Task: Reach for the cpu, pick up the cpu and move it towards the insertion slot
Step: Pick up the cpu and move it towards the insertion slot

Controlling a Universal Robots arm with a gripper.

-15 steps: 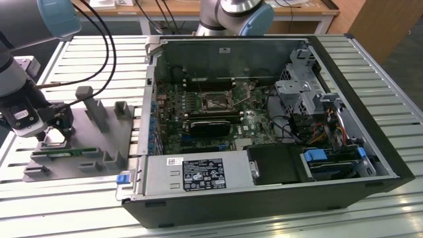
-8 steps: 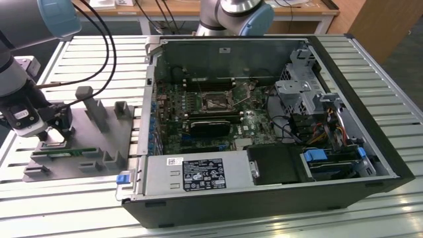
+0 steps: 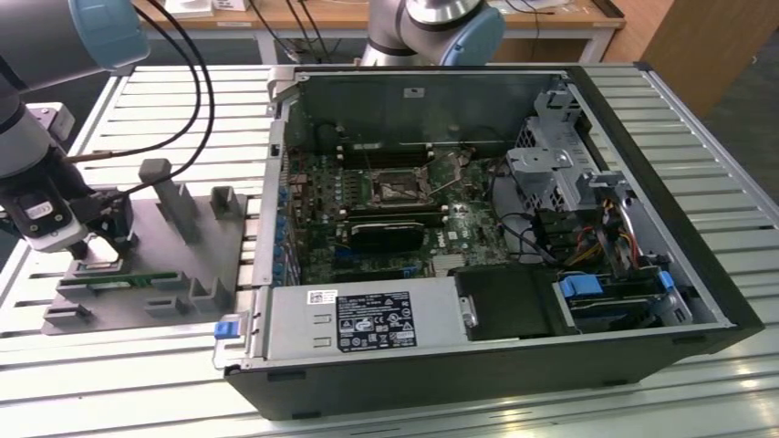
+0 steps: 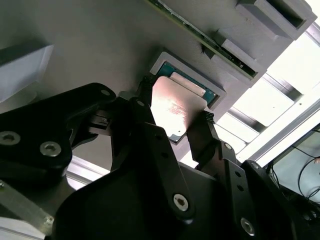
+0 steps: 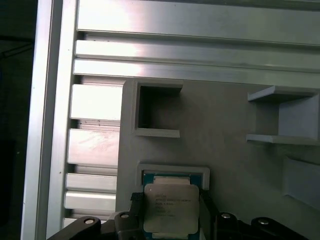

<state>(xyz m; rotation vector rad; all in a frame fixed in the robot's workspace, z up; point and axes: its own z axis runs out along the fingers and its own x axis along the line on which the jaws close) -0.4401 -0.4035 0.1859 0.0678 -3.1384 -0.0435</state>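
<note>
The cpu point(image 5: 170, 206), a small square chip with a silvery top point(image 4: 176, 100), lies at its shallow square pocket in the grey plastic fixture point(image 3: 182, 265). My gripper point(image 4: 174, 109) is down over it, with one black finger against each of two opposite edges of the chip. I cannot tell whether the chip is lifted off the pocket floor. In the exterior view my gripper point(image 3: 100, 242) stands over the fixture at the exterior view's left. The insertion slot point(image 3: 396, 189), a square socket with a metal frame, sits on the motherboard inside the open computer case, well off towards the exterior view's right.
A narrow green memory strip point(image 3: 122, 278) lies in the fixture beside the gripper, among upright grey posts point(image 3: 159, 182). The open black computer case point(image 3: 681, 274) has tall walls around the motherboard. A second robot arm's base point(image 3: 432, 27) stands behind it. Everything rests on a slatted metal table point(image 3: 109, 383).
</note>
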